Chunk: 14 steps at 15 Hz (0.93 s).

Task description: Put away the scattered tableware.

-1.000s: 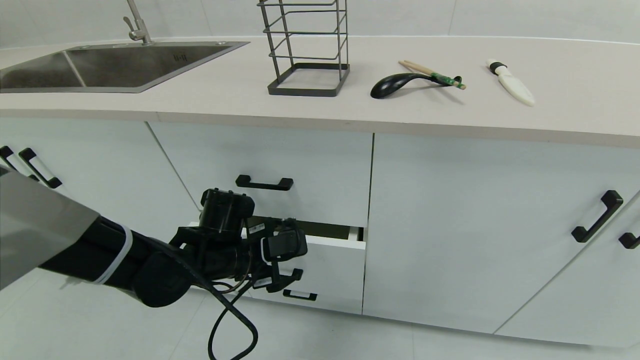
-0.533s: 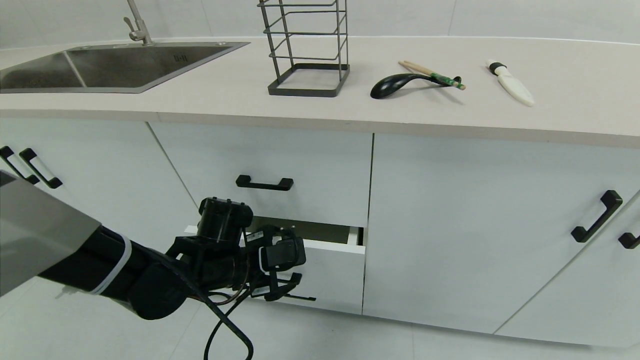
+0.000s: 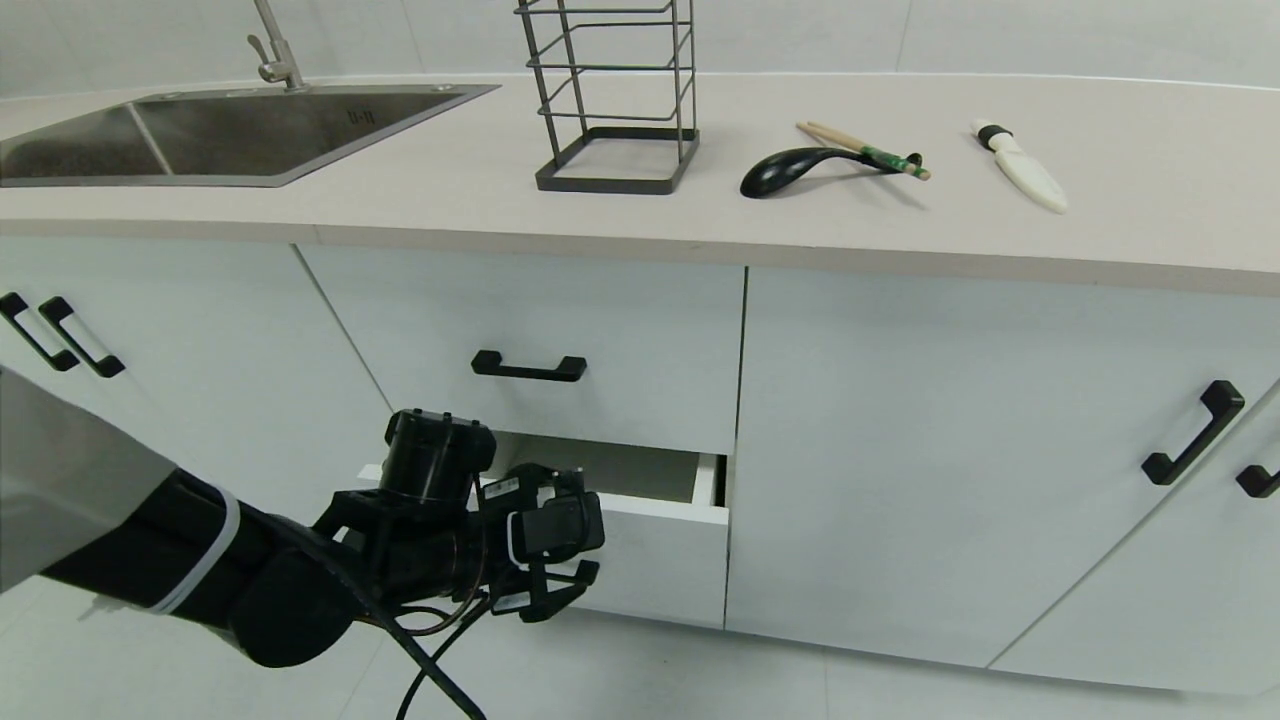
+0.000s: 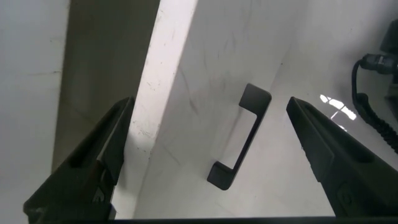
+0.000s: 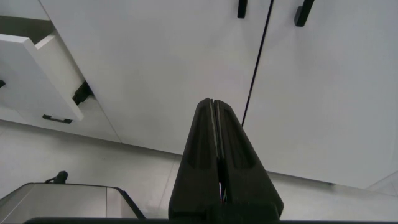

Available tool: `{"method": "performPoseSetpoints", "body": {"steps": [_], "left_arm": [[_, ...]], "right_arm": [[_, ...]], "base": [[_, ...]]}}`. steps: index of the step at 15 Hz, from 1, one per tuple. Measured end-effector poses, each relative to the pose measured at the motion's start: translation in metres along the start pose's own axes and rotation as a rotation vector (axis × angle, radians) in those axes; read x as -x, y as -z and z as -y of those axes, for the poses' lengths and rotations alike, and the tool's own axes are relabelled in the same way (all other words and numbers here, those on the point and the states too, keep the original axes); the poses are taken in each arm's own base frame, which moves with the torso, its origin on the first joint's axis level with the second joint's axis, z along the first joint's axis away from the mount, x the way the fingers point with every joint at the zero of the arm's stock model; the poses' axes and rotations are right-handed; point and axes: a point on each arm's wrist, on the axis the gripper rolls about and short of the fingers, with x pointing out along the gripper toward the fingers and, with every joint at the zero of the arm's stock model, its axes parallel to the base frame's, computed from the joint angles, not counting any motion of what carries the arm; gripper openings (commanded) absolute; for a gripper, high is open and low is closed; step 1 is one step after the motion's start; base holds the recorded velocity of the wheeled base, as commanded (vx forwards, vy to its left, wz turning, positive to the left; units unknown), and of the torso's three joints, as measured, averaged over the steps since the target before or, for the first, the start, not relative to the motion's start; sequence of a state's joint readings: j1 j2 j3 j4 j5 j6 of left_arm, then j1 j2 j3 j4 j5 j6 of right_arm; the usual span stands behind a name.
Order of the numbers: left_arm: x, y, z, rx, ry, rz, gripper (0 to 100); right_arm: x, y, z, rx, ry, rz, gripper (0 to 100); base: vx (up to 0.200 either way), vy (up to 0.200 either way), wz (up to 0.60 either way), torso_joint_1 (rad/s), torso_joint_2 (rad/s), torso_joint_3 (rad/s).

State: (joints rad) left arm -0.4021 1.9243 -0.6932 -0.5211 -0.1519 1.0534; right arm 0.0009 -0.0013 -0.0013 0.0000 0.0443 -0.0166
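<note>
From the head view, the scattered tableware lies on the countertop (image 3: 400,210), well above and apart from the arm: a black spoon (image 3: 790,168) whose handle end meets a pair of chopsticks (image 3: 862,148), and a white knife (image 3: 1020,165) off to their right; a wire rack (image 3: 615,100) stands between them and the sink (image 3: 230,125). Below, the lower drawer (image 3: 660,560) is pulled out only part way, and the left gripper (image 3: 560,590) sits low against its front, with a cable (image 3: 430,670) drooping beneath the wrist.

In the left wrist view, the left gripper (image 4: 210,118) is spread wide; the drawer's handle (image 4: 239,140) stands between the two fingers with neither touching it, so it has hold of nothing.

In the right wrist view, the right gripper (image 5: 213,124) has its fingers pressed together on nothing; the drawer (image 5: 37,74) shows off to one side, far from it.

My reading of the risks: the gap looks narrow, so tableware lowered now could strike the drawer front or the cabinet above it; closing off-centre on the handle could let the fingers slide off, or drag the drawer askew until it binds; the loose cable could catch the drawer's corner; lifting the spoon carelessly may roll the chopsticks off the countertop.
</note>
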Motion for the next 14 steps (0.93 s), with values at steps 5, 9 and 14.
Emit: {"method": "performPoseSetpoints", "body": {"steps": [5, 9, 14], "left_arm": [[0.015, 0.007, 0.017, 0.006, 0.045, -0.011, 100], [0.042, 0.012, 0.042, 0.006, 0.090, -0.016, 100], [0.067, 0.009, 0.068, -0.012, 0.138, -0.006, 100]], "right_arm": [[0.000, 0.000, 0.000, 0.000, -0.001, -0.001, 0], [0.000, 0.000, 0.000, 0.000, 0.000, -0.001, 0], [0.000, 0.000, 0.000, 0.000, -0.001, -0.001, 0]], "base": [[0.000, 0.000, 0.00, 0.000, 0.00, 0.000], [0.000, 0.000, 0.00, 0.000, 0.00, 0.000], [0.000, 0.000, 0.00, 0.000, 0.00, 0.000]]}}
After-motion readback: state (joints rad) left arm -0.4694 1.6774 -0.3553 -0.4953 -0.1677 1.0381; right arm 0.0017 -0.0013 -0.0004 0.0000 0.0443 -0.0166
